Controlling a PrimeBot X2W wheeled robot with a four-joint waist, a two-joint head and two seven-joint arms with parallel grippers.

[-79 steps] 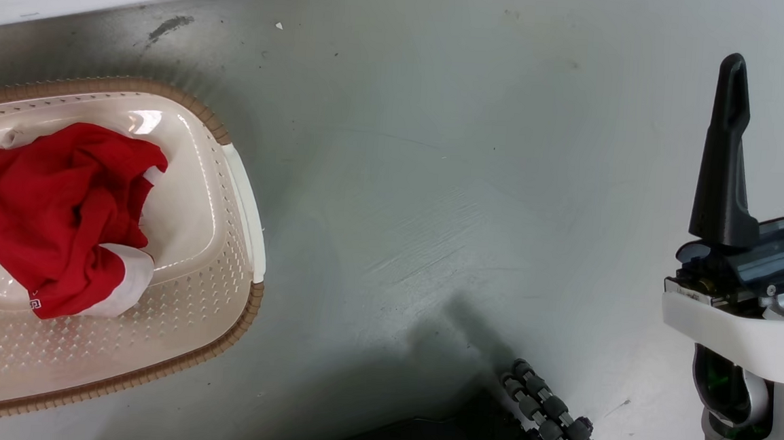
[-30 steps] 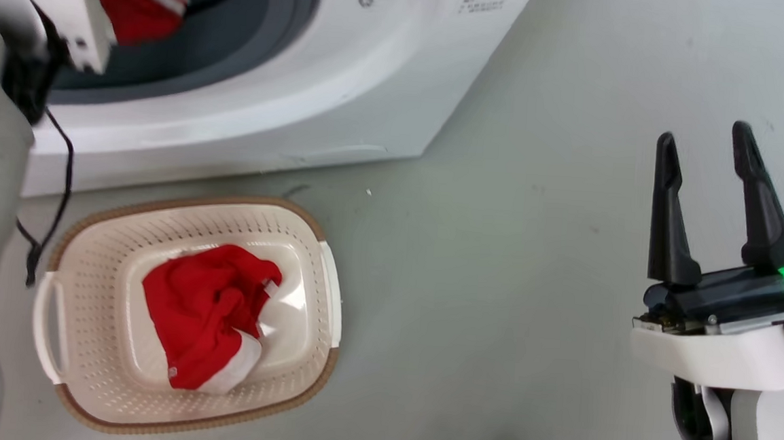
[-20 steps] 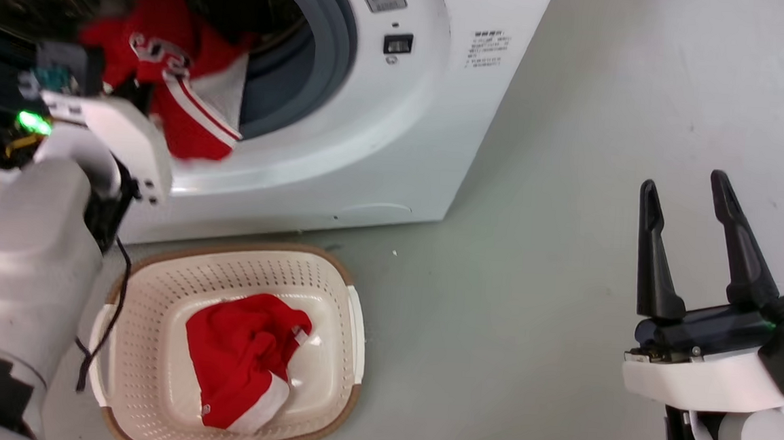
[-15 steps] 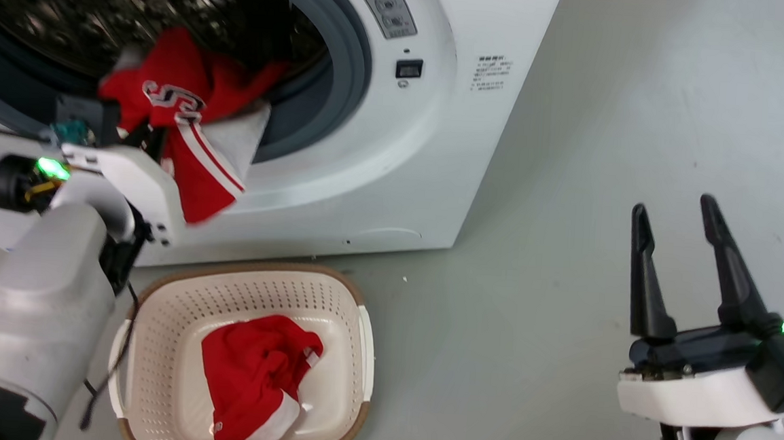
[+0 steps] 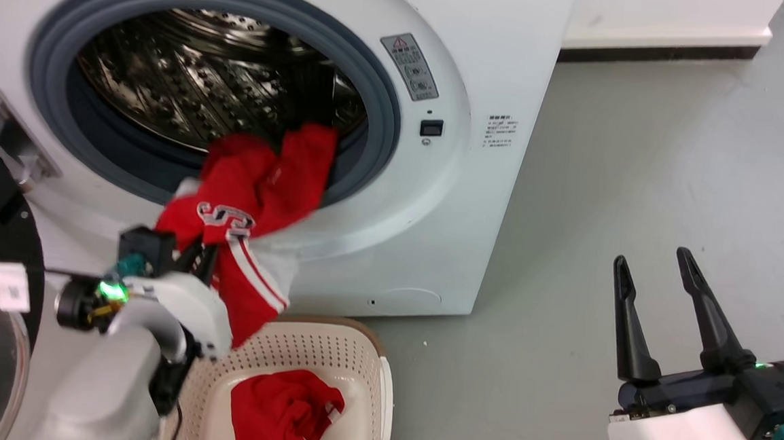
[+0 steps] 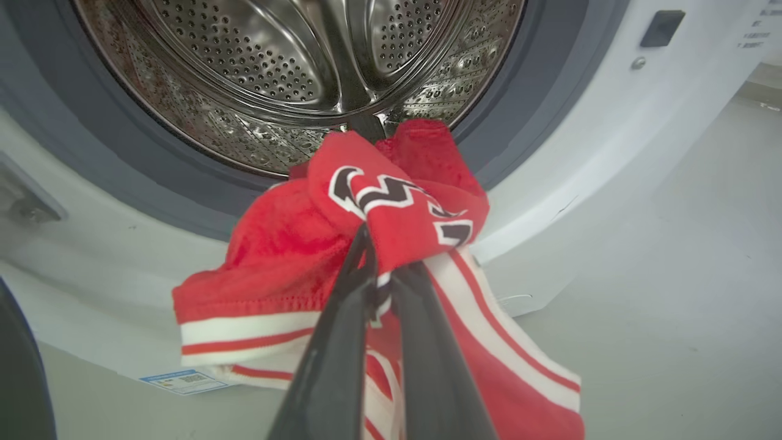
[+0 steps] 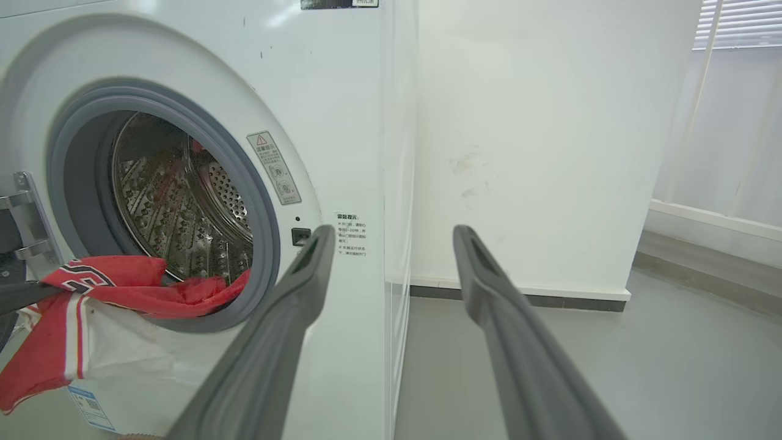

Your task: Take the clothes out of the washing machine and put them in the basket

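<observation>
Pinching a bunched fold of the soft bright red jersey (image 6: 287,244) with white striped trim and white-edged black lettering, between the 2 long dark fingers of the left gripper (image 6: 379,269), pressed close together on the cloth just below the lettering. Reaching up from the lower left of the head view on a pale bent forearm, left gripper (image 5: 207,255) level with the lower front of the large white front-loading washing machine (image 5: 446,216), a green light lit at the wrist.

Drawn partway out of the round porthole: 1 red end of the jersey (image 5: 257,191) lying over the dark grey rubber gasket (image 5: 378,110) at its lower lip, backed by the perforated shiny steel drum (image 5: 203,79); the other end hanging down the white front panel. Long axis running from the drum mouth outward and down, lettering near the pinch, striped hem lowest. Hem dangling over the far brown rim of the cream perforated plastic basket (image 5: 329,352); touching or apart, cannot tell.

Sitting on the grey floor (image 5: 607,158) just in front of the machine, basket holding 1 crumpled red garment (image 5: 285,411) with a white panel.

Held at the lower right, well apart from the machine, right gripper (image 5: 650,257) spread wide and empty, fingers pointing up the head view.
</observation>
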